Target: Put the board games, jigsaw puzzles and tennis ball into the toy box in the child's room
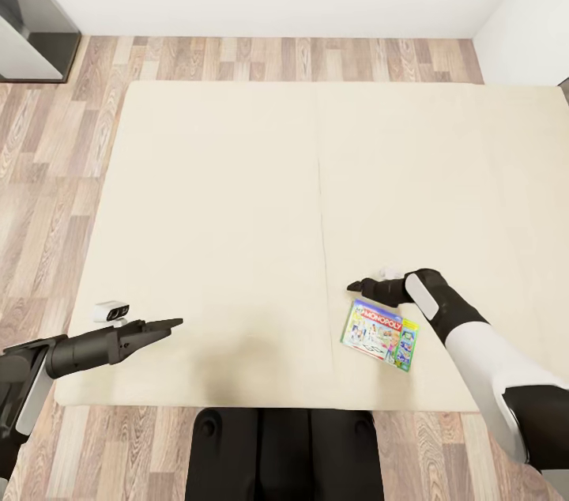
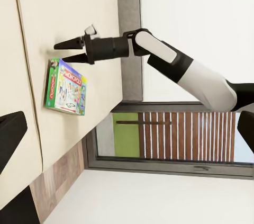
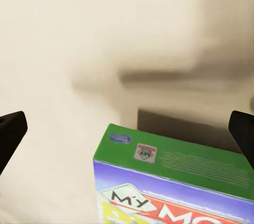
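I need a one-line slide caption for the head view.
Right pincer open above a Monopoly board game on the cream bed; left pincer idle.

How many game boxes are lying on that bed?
1: a Monopoly box near the bed's front edge, just below the right gripper. No other shows on the mattress.

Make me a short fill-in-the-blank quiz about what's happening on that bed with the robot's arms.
1. The colourful box lying on the bed carries the word ____.
2. The arm nearest the board game is the robot's ____ one.
3. The fingers of the right gripper are spread ____, holding nothing.
4. The floor around the bed is made of ____ planks.

Missing words: Monopoly; right; open; wood
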Controlling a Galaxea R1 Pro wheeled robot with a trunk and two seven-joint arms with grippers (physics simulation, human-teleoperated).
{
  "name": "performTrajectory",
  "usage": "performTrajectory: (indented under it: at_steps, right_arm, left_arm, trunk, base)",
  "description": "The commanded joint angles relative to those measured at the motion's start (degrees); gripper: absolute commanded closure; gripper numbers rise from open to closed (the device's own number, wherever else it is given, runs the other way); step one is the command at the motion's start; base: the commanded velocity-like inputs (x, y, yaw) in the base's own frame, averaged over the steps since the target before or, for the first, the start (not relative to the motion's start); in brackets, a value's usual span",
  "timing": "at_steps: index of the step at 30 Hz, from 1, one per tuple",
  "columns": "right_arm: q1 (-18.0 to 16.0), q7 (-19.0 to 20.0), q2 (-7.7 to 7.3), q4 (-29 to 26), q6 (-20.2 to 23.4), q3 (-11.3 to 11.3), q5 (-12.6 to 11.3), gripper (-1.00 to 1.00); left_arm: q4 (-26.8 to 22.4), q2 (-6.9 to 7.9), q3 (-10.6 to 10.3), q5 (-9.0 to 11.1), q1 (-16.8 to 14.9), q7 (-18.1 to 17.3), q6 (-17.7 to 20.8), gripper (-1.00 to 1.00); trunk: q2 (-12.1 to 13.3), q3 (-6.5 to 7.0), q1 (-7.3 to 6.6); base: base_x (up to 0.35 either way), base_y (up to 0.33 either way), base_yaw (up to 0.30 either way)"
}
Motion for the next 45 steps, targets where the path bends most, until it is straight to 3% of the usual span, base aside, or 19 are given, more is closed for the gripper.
performTrajectory:
  at_steps: [1, 45]
  right_arm:
    - [-0.11, 0.49, -0.07, -0.2, -0.13, 0.24, 0.78, -1.0]
    - [-0.23, 0.45, 0.0, -0.61, 0.09, 0.24, 0.78, -1.0]
  left_arm:
    - [-0.01, 0.03, -0.02, -0.02, -0.02, -0.21, 0.61, -1.0]
    - [-0.01, 0.09, 0.0, -0.03, -0.02, -0.21, 0.61, -1.0]
  trunk:
    - [-0.08, -0.06, 0.04]
    - [-0.08, 0.7, 0.04]
  base:
    - [0.0, 0.0, 0.0]
    - [0.0, 0.0, -0.008]
